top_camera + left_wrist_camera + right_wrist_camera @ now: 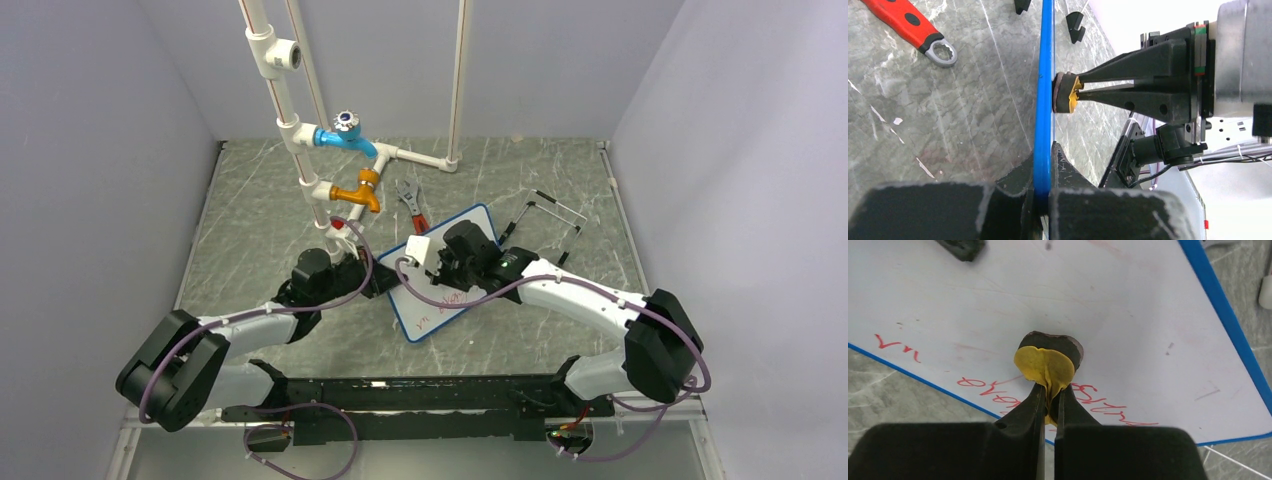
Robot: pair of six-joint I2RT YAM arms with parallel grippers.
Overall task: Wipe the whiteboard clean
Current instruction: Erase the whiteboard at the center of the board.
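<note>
The whiteboard (pixel 432 305), a small rectangular white board in a thin blue frame with rounded corners, is pictured set askew about the middle of the grey marble-patterned tabletop (pixel 260 230), well apart from every edge. Its left-hand frame edge is gripped by the left claw (pixel 1040 186), whose black fingers (pixel 1068 192) are clenched on either side of the blue rim. A round yellow-and-dark eraser pad (pixel 1048 360) is pinched in the clenched right claw (pixel 1048 396) and pressed flat against the white face, just above a line of red handwriting (pixel 993 387) running along the board's near edge. A red-handled metal spanner (pixel 412 205) is seen towards the far edge, beside white pipework (pixel 290 130) carrying blue and orange taps.
</note>
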